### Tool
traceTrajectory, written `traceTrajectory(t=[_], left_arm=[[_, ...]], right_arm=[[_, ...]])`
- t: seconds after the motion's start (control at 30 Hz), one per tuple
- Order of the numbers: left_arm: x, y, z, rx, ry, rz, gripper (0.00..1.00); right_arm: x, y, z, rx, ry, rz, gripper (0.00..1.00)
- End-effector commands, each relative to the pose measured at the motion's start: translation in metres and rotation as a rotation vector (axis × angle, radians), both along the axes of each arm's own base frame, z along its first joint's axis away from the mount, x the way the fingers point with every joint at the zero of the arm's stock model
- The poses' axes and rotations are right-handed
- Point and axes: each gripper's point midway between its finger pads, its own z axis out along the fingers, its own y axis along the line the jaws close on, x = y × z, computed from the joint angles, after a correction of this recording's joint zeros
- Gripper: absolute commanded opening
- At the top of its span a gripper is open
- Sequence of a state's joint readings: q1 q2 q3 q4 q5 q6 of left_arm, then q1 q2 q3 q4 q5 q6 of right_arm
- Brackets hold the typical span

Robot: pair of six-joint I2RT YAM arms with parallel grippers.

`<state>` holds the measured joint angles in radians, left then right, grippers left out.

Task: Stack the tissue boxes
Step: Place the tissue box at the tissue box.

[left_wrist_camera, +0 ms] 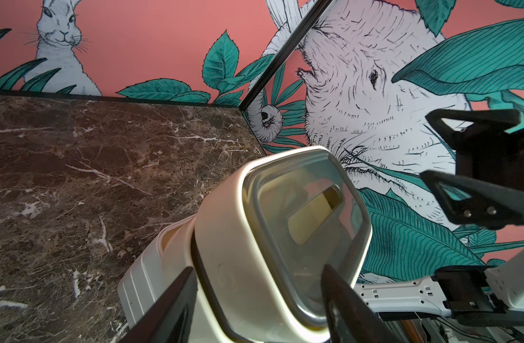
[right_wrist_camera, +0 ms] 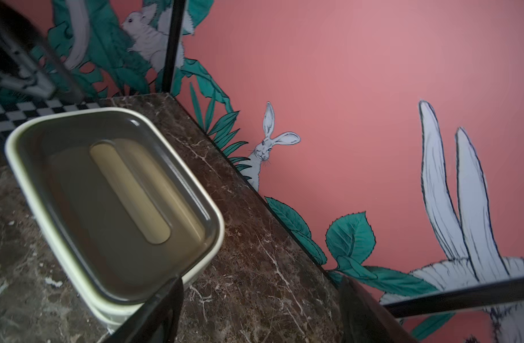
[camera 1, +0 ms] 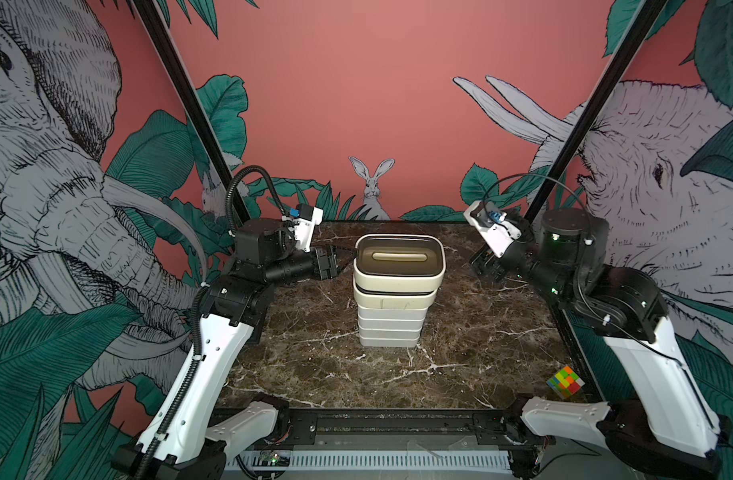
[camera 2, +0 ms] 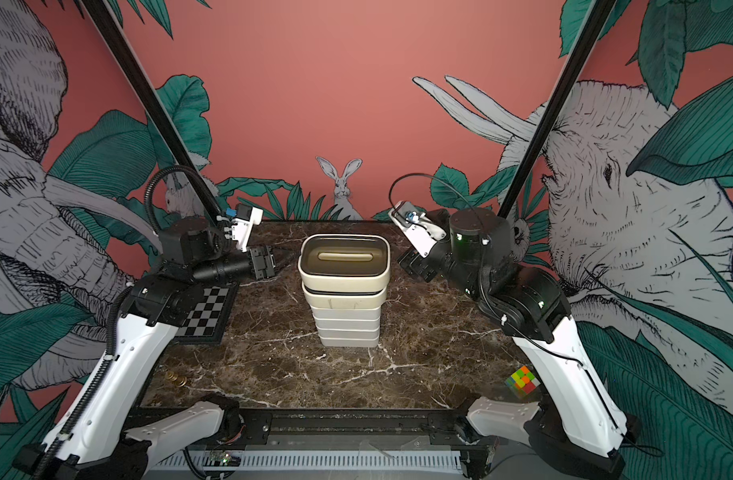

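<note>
- Since all the tissue boxes are seen piled in one column at mid-table in both top views, stacking is judged essentially done; roughly six layers are counted, none loose on the marble table.
- The dark-lidded top box appears seated slightly off-square on the one below.
- At that box's end the left gripper is held; the right gripper is held apart from the stack.
- In a top view the checkerboard and coloured cube are seen aside, untouched.
- Left wrist view: fingers are spread either side of the top box's near end; whether it is pinched cannot be told.
- Right wrist view: jaws are spread with only table between them; the top box is seen just beside one finger.
- Left to do, as judged: close the left gripper on the top box's end, bring the right one in to its other end.
</note>
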<state>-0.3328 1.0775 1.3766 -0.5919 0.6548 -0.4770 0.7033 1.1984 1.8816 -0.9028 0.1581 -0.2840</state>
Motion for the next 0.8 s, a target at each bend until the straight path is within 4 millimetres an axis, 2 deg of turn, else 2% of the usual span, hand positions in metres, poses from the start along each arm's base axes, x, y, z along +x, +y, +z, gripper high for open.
traceTrajectory(t=[0.0,0.17,0.27,0.4,0.6,0.77], left_arm=[[-0.003,0.005,-0.001,0.029,0.011,0.025,0.67],[-0.006,0.003,0.004,0.012,0.021,0.007,0.63],[-0.008,-0.001,0.011,-0.009,0.009,-0.016,0.62],[-0.004,-0.004,0.016,-0.028,0.005,-0.029,0.56],[-0.005,-0.006,0.023,-0.028,-0.007,-0.042,0.55],[-0.007,-0.006,0.017,-0.026,0.012,-0.046,0.54]], right_arm=[[0.014,-0.006,-0.001,0.305,0.168,-0.112,0.81],[0.018,-0.001,-0.022,0.531,0.450,-0.144,0.71],[0.014,0.016,-0.029,0.628,0.572,-0.084,0.59],[0.012,0.036,-0.039,0.699,0.674,-0.007,0.51],[0.002,0.025,-0.054,0.622,0.683,-0.047,0.52],[0.002,0.034,-0.076,0.602,0.755,-0.025,0.53]])
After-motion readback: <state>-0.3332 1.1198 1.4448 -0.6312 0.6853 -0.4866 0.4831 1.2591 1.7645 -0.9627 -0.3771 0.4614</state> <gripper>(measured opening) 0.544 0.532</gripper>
